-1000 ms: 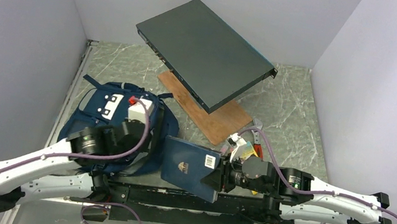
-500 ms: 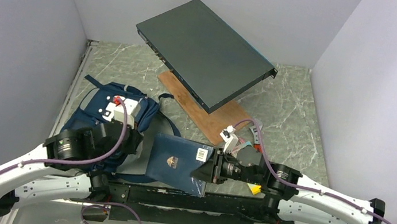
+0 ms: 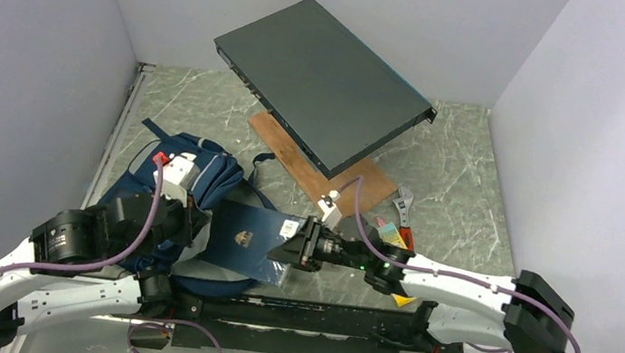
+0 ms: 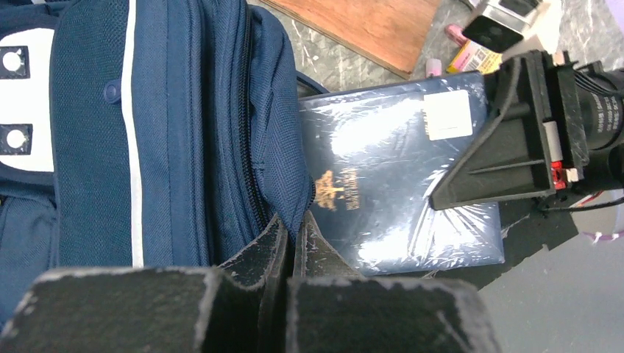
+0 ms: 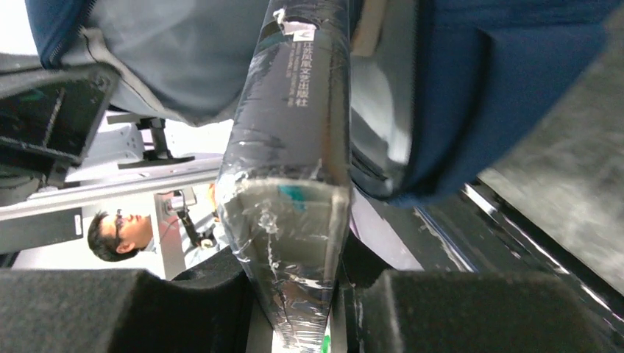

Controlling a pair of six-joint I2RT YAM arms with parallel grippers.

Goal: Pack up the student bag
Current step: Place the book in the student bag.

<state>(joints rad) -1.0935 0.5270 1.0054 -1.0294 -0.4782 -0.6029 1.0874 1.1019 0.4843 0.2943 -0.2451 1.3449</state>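
Stretched low and leftward, the right claw (image 3: 295, 249) clamps a wrapped navy book (image 3: 247, 241) whose far edge enters the student bag (image 3: 204, 171); the left claw (image 4: 292, 234) pinches the bag's opening rim.

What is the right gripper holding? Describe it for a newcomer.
Find the student bag, left of centre in the top view. Poking into its mouth, held by the right gripper, is the book: flat, navy, shrink-wrapped, with gold emblem and white sticker, unlike the soft bag.
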